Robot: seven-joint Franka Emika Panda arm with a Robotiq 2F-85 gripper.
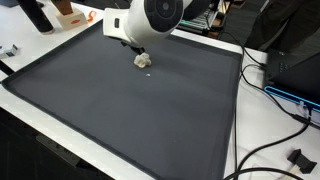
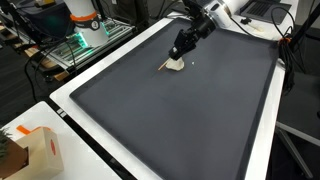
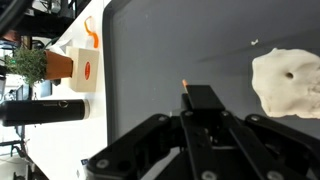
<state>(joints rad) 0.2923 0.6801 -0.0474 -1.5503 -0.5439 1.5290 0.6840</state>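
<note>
A pale, lumpy white piece (image 1: 144,61) lies on the far part of a large dark mat (image 1: 120,110); it also shows in an exterior view (image 2: 176,65) and at the right edge of the wrist view (image 3: 288,83). My gripper (image 1: 138,47) (image 2: 181,50) hangs some way above the mat, right beside the lump. In the wrist view the jaws (image 3: 203,100) are drawn together on a thin stick whose orange tip (image 3: 184,82) pokes out ahead of them. The stick's tip sits a little left of the lump and apart from it.
An orange-and-white box (image 3: 85,68), a small potted plant (image 3: 30,62) and a black cylinder (image 3: 45,110) stand on the white table beside the mat. Cables (image 1: 270,150) trail past the mat's edge. Lab gear (image 2: 85,20) crowds the background.
</note>
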